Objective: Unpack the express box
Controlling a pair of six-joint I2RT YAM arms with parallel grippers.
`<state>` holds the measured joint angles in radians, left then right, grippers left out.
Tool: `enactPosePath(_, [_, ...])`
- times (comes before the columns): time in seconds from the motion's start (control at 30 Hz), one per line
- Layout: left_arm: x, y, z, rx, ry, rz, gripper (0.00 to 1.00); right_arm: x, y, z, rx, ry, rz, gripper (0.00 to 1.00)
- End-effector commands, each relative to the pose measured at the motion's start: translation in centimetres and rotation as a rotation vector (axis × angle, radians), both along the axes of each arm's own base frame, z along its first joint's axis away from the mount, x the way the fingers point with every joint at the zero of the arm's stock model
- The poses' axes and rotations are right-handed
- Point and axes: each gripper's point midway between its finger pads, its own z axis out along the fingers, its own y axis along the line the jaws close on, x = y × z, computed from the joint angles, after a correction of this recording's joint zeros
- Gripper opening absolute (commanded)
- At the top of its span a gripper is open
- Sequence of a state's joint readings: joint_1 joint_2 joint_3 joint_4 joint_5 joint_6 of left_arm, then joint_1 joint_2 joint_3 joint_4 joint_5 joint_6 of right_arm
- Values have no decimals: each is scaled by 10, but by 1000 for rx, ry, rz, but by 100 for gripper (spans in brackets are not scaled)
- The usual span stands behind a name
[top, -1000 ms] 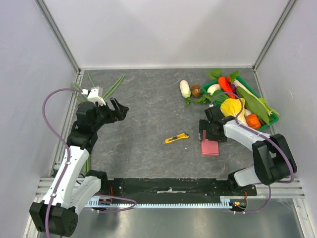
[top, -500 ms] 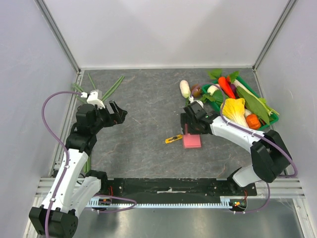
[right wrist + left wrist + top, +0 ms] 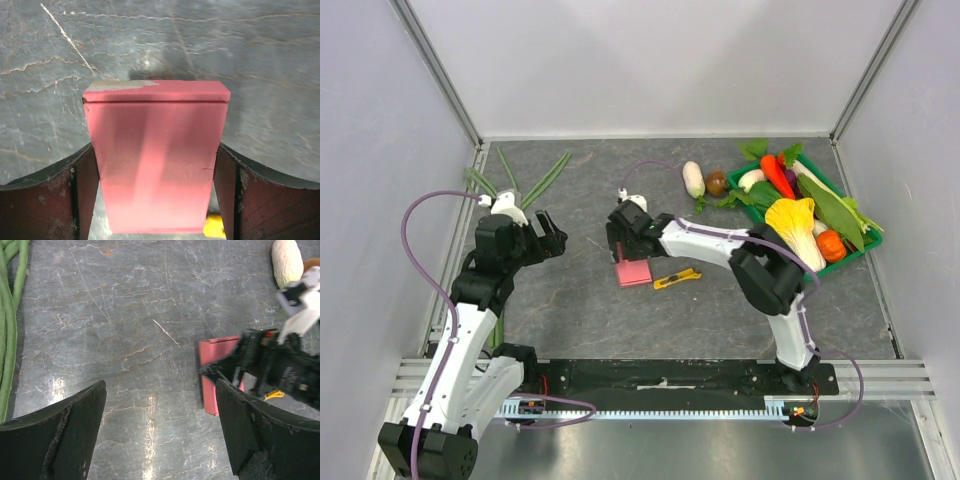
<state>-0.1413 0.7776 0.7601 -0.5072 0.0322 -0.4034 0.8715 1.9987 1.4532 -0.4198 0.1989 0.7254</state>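
Note:
The express box (image 3: 633, 272) is a flat pink-red carton held low over the grey table, left of centre. My right gripper (image 3: 631, 262) is shut on it. In the right wrist view the box (image 3: 156, 160) fills the gap and both fingers (image 3: 84, 190) press on its long sides. The left wrist view shows the box (image 3: 212, 375) partly hidden behind the right gripper (image 3: 260, 365). My left gripper (image 3: 552, 236) stands open and empty to the left of the box, its jaws (image 3: 160, 430) wide apart over bare table.
A yellow utility knife (image 3: 677, 279) lies just right of the box. A green tray (image 3: 861, 250) heaped with vegetables sits at the back right, with a white vegetable (image 3: 693, 178) and a brown one (image 3: 716, 183) beside it. Long green stalks (image 3: 545, 178) lie at the back left.
My right gripper has closed on the box and carried it leftward from the right side, past the knife, to left of centre. The left arm barely shifted.

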Motion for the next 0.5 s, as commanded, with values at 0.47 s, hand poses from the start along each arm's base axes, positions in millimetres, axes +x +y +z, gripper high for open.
enactPosePath(0.47, [15,-35,-7,-150,57,-110,97,15,16,52,58,-159,19,98])
